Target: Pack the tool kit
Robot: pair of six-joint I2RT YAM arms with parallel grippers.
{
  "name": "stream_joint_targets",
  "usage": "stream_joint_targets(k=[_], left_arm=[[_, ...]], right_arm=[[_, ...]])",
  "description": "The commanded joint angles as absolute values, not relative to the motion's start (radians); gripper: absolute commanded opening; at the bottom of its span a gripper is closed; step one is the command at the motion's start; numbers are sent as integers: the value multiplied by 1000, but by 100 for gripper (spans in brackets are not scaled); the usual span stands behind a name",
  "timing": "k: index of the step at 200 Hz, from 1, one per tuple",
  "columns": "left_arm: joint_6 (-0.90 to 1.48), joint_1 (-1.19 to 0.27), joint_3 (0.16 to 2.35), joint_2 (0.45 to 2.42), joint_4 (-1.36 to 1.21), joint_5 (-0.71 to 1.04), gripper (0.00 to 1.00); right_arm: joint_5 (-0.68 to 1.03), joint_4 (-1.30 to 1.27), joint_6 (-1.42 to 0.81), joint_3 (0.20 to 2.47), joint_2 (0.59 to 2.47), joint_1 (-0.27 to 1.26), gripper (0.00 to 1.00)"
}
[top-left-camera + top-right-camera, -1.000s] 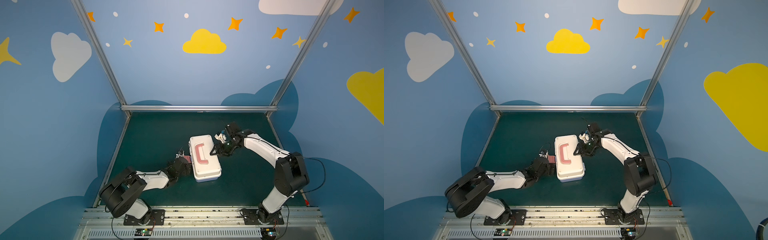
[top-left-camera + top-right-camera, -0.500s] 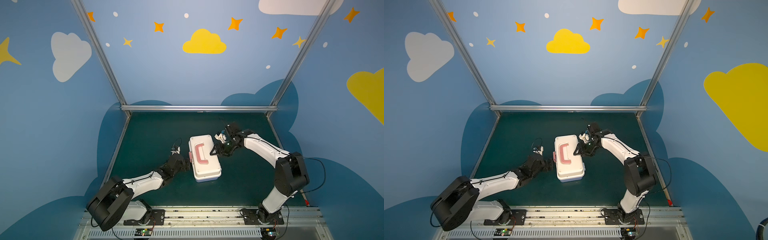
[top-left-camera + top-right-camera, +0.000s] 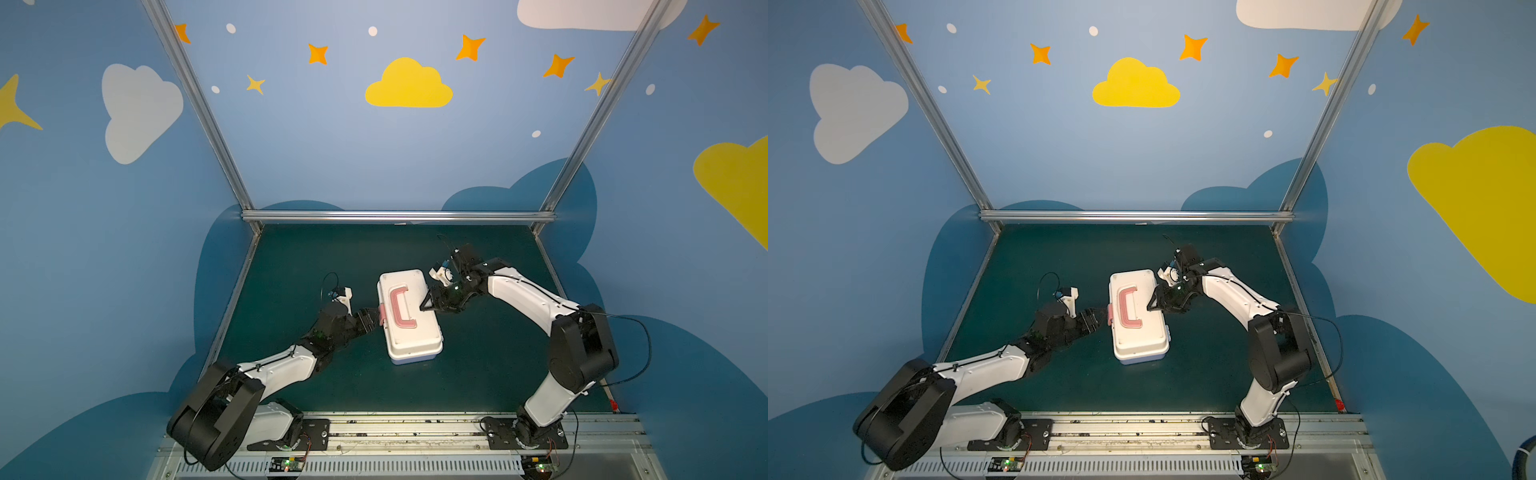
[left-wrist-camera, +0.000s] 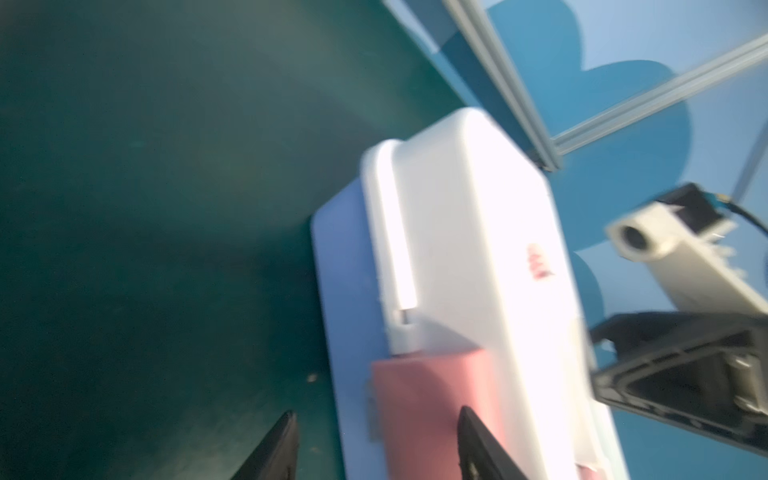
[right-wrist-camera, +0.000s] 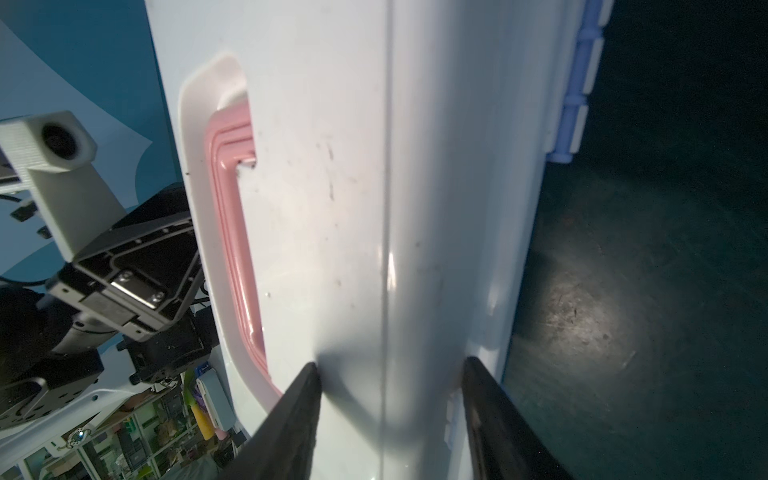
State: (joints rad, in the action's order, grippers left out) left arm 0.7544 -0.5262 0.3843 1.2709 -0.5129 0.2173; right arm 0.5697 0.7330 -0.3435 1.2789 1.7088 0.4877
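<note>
I see the closed tool kit on the table. My left claw, jaws apart, is at its pink side latch; my right claw, jaws apart, rests on its white lid.

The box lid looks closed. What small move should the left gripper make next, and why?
Probably press the pink latch against the box to lock it: the left gripper, jaws open, is at the latch, and the right gripper rests on the lid.
</note>
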Motion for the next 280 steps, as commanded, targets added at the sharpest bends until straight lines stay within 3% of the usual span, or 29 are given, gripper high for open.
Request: stream_joint_targets(k=[1,56,280], left_arm=[[788,-538,365,1239,-551,263,56],[786,-545,351,1204,-553,265,26],[764,-575,393,1277,-561,267,16]], right_arm=[[543,775,-327,1232,1774,535,54],[540,778,-328,1243,1778,535,54],[532,774,-331,1229,1776,536,53]])
